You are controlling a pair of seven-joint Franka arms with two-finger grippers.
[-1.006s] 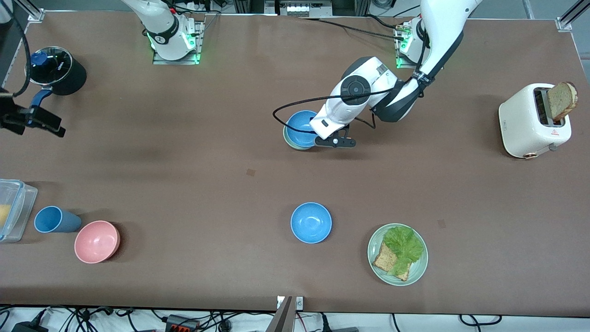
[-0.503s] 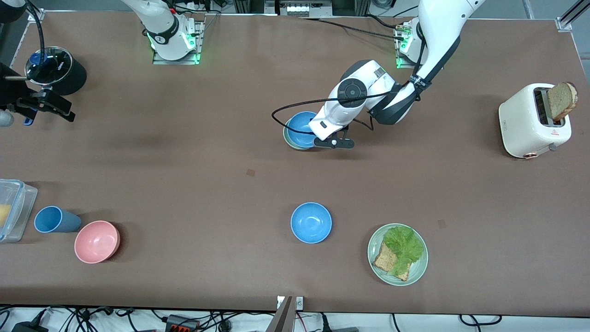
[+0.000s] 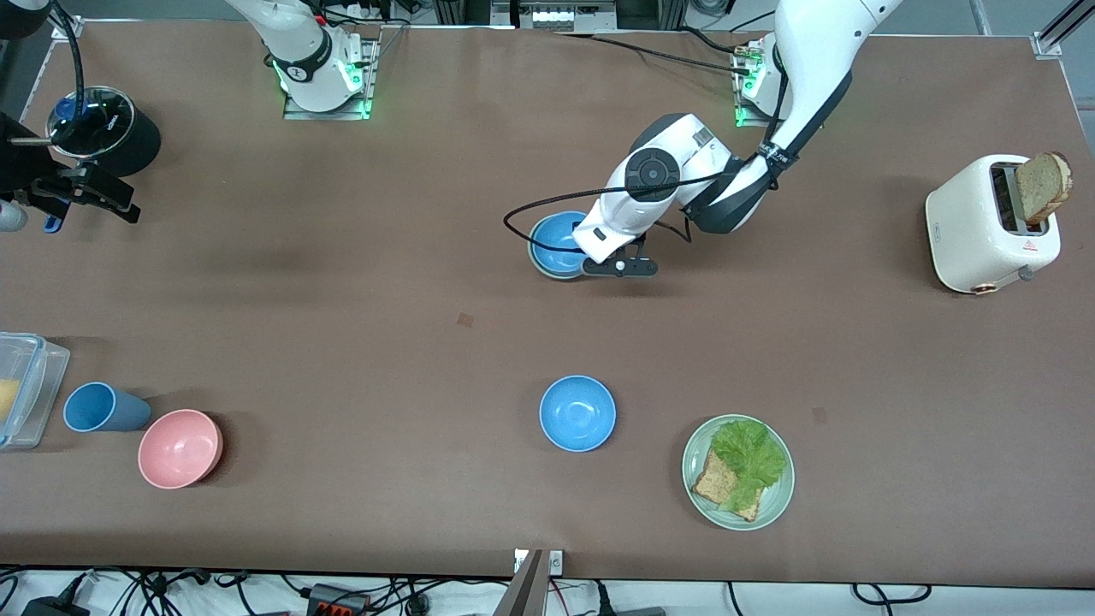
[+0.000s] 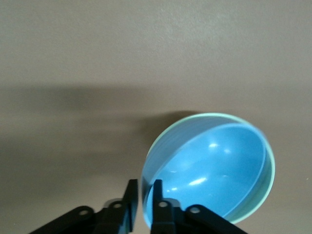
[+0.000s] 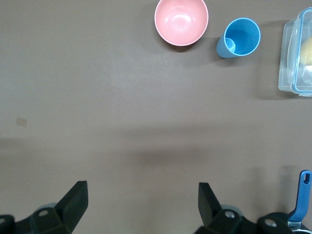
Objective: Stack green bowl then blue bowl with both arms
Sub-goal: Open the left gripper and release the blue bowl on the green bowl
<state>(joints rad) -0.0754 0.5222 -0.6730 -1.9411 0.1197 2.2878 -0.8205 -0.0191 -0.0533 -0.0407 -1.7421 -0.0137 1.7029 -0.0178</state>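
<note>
The left gripper (image 3: 590, 262) is letting go of the rim of the blue bowl (image 3: 554, 243), its fingers (image 4: 157, 195) nearly closed, one inside the rim and one outside. The blue bowl sits nested in the green bowl (image 4: 269, 161), of which only a thin pale rim shows around it. The stack lies on the table (image 3: 342, 299) near its middle, somewhat toward the edge where the robots' bases stand, with the gripper at the side of the stack toward the left arm's end of the table.

The right gripper (image 5: 141, 202) hangs wide open and holds nothing, up over the table's edge at the right arm's end, just beside a black pot (image 3: 104, 131) with a glass lid.

A second blue bowl (image 3: 577, 413) rests alone nearer the front edge. The pink bowl (image 3: 180, 448) and blue cup (image 3: 101, 407) stand toward the front corner at the right arm's end.
</note>
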